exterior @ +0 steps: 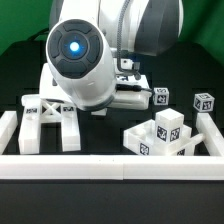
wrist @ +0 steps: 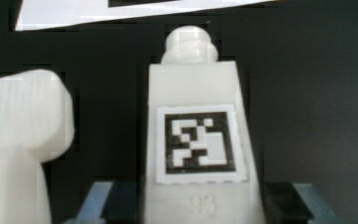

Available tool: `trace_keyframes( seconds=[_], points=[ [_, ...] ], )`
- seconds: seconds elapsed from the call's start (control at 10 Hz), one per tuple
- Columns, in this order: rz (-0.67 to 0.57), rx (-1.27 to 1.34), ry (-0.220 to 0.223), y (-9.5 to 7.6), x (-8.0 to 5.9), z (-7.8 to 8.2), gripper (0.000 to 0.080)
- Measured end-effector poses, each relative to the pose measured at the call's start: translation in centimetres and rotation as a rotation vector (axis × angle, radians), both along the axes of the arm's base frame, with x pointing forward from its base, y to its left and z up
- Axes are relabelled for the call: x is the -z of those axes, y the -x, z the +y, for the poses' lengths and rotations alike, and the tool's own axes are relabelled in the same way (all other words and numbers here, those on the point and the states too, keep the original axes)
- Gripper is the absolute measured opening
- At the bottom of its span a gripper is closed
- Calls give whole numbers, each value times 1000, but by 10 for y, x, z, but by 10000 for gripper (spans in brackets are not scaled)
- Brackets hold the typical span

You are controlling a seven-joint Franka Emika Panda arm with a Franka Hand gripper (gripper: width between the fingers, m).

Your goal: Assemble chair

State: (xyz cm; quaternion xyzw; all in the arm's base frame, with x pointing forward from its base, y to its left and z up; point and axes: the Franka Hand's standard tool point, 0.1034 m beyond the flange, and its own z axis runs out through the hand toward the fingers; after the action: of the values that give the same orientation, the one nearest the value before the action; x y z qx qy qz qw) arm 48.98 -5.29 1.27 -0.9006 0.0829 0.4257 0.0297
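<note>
Gripper (wrist: 199,205) flanks chair post (wrist: 197,100) w/ tag; grip unclear.

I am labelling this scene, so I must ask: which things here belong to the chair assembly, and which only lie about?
Chair job:
- X-braced frame
- tagged post
- stacked parts
- small tagged blocks

Lying about:
- border rails
- marker board

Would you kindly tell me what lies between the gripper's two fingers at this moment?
A white tagged chair post lies between the fingers; the wrist view shows this, though not whether they press it. The exterior view hides it.
</note>
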Motion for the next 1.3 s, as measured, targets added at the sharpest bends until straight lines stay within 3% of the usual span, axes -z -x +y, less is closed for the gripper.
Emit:
trace_keyframes(
  seconds=[0.2, 0.4, 0.6, 0.9, 1.1, 1.3],
  points=[
    [-2, 7, -2, -2, -7, -3, 289],
    [13, 18, -12, -5, -33, 0, 291],
    [12, 47, 5, -11, -61, 3, 291],
    [-22, 47, 11, -18, -61, 1, 291],
    [-190, 40, 38, -35, -57, 0, 291],
    [-287, 36, 47, -41, -66, 5, 291]
  ],
)
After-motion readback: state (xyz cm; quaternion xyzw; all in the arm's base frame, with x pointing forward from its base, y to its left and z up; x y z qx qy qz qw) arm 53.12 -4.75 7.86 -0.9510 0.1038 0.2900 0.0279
